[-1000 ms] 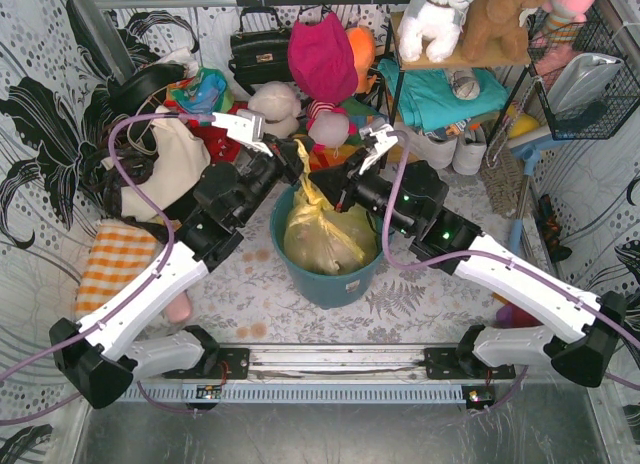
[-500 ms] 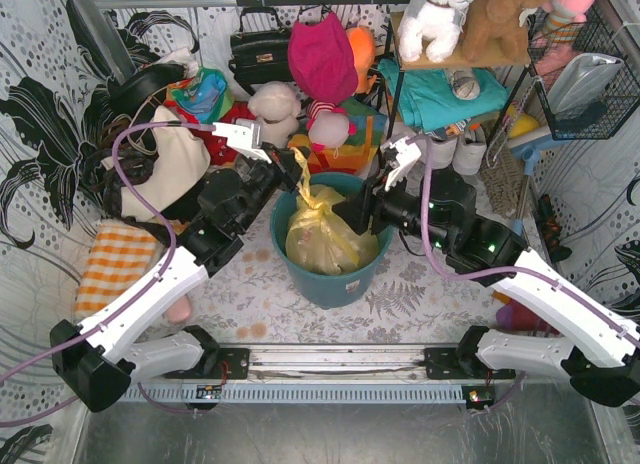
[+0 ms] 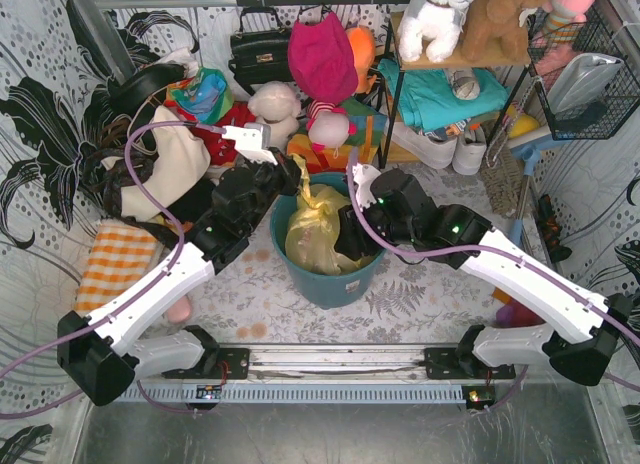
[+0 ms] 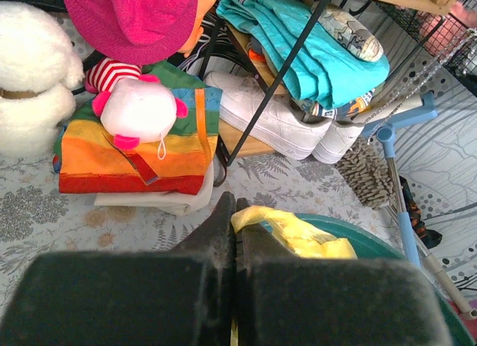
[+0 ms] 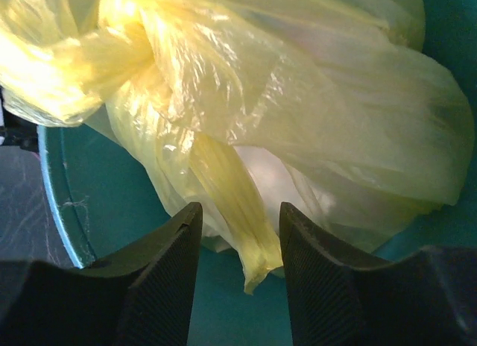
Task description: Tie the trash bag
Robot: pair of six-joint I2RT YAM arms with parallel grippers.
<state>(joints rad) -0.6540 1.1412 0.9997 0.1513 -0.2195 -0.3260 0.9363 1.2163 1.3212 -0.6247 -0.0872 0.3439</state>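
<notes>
While the trash bag [image 3: 318, 229] sits inside the teal bin [image 3: 335, 284] on the worktop [image 3: 250, 284], its neck is gathered and twisted into what looks like a first crossing, seen close in the right wrist view. Left fingers [image 4: 216, 238] are pressed together on one yellow tail [image 4: 287, 230] above the bin's rim. Right fingers [image 5: 168, 271] stand partly apart, straddling the other tail [image 5: 227, 197] without gripping it. Judged status: tying begun, knot not cinched. Left to do: grip the loose tail, pull both tails apart, tighten.
</notes>
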